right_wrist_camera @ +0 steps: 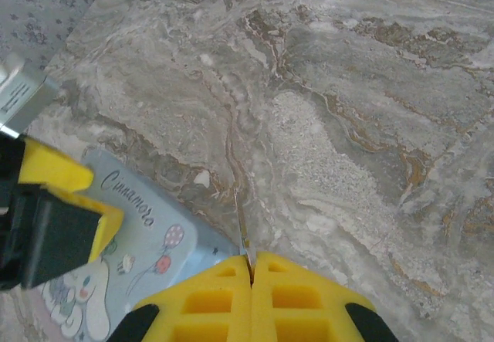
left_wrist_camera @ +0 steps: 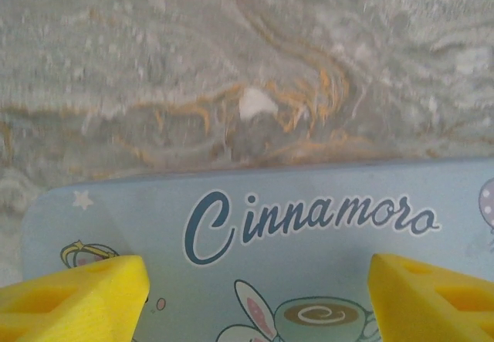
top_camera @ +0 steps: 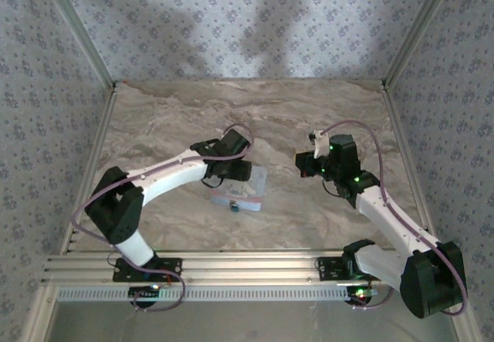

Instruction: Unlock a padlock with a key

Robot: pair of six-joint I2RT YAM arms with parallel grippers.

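1. The left gripper hangs low over the lid of a light blue tin box, with its yellow fingers spread wide apart and nothing between them.
2. The tin box lies flat on the counter with its printed lid shut, so whatever is inside is hidden.
3. The padlock is a tiny dark, bluish-grey square right at the near edge of the box, seen from the top camera. I cannot tell whether it hangs from a hasp or just lies against the box.
4. It is probably hard metal, light and smooth, and it would likely skid or swing if the key pushed on it. My guess is that the best hold is across its flat sides, leaving the keyhole end free. Pressing down on the box to steady it may also help.
5. The right gripper is off to the right of the box, above bare counter. Its fingers are pressed together on a thin metal key, whose blade pokes out past the tips. The blade is slim and could twist in the hold if it goes in crooked.
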